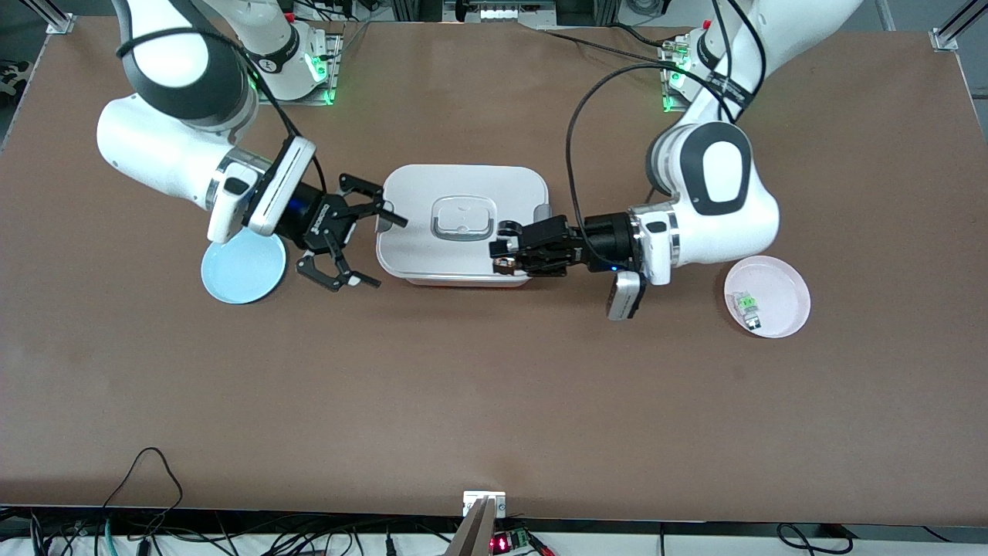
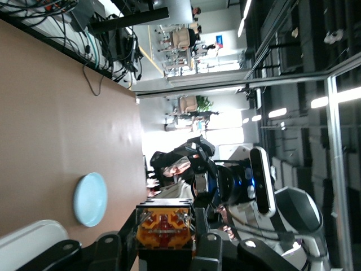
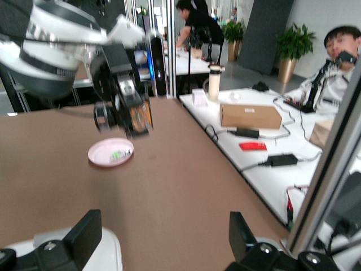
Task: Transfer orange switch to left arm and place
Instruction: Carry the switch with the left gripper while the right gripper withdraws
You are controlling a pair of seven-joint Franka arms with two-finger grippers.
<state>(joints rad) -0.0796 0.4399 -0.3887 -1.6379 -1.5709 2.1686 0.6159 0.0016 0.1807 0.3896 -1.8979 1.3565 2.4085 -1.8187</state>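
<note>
My left gripper [image 1: 502, 255] is clamped on the switch [image 1: 505, 266] over the box [image 1: 461, 224] end nearest the pink plate, my right gripper [image 1: 356, 243] gapes wide at the box's other end, handover still undone

Blue plate [image 1: 243, 269] twd right arm's end, pink plate [image 1: 774, 287] w/ clear-green switch [image 1: 748, 304] twd left arm's end

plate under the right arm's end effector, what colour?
Light blue plate, plain, no pattern. Front view shows it best; the open right end effector is beside it.
</note>
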